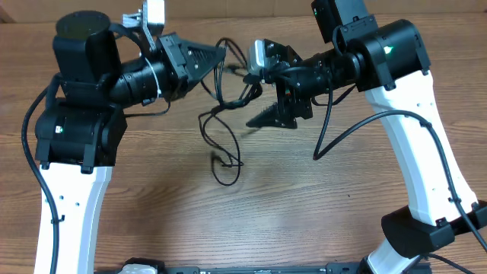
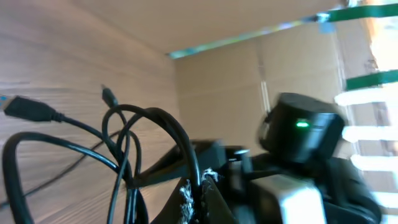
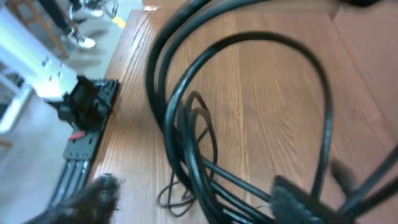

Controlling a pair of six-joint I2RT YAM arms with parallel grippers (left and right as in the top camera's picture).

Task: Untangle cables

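Wooden table; cables run toward front edge; left fingers clamp them, right fingers seemingly apart.

**Right wrist view.** Black cables arch in large, blurred loops just ahead of the end effector. Its two dark fingers stand apart, with strands running between them. Farther ahead, a smaller loop lies on the wooden counter. Far to its left, a black mounting block sits at the counter's edge, beside a white arm link.
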